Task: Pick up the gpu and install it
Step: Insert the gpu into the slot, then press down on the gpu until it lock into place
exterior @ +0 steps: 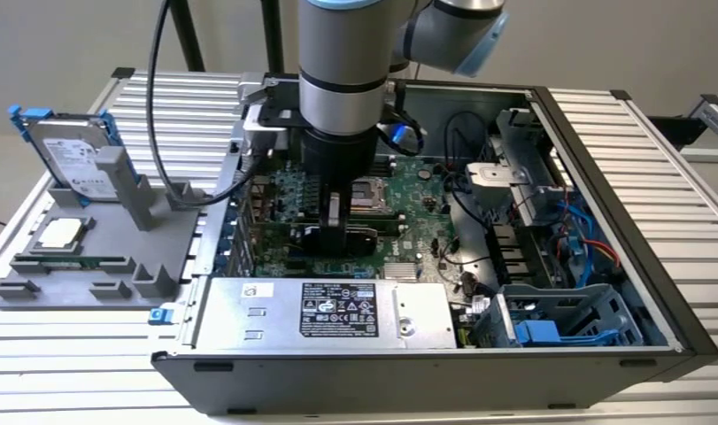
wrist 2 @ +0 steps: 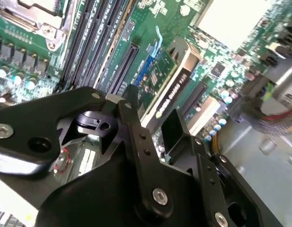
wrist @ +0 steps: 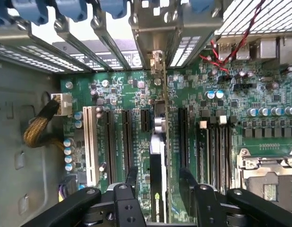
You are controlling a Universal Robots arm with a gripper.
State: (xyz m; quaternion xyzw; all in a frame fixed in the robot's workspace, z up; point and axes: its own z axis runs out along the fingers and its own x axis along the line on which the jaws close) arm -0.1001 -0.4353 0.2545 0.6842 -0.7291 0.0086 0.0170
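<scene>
Clearly, the gripper [wrist: 157, 189] clamps the gpu [wrist: 158, 156] edge-on over a motherboard [wrist: 131, 94] expansion slot inside the computer case [exterior: 642, 345]. If the card tilts or sits beside the slot, pressing could jam its bracket or damage the connector.

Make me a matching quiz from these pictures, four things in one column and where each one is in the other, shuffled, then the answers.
Things
1. gpu
2. hard drive
3. memory stick
4. power supply

Places
A. lying flat in the grey holder outside the case
B. standing edge-on over the motherboard slots, between the fingers of the gripper
C. along the near edge inside the case, labelled face up
D. propped upright at the back of the grey holder

Pairs: 1-B, 2-D, 3-A, 4-C
</scene>
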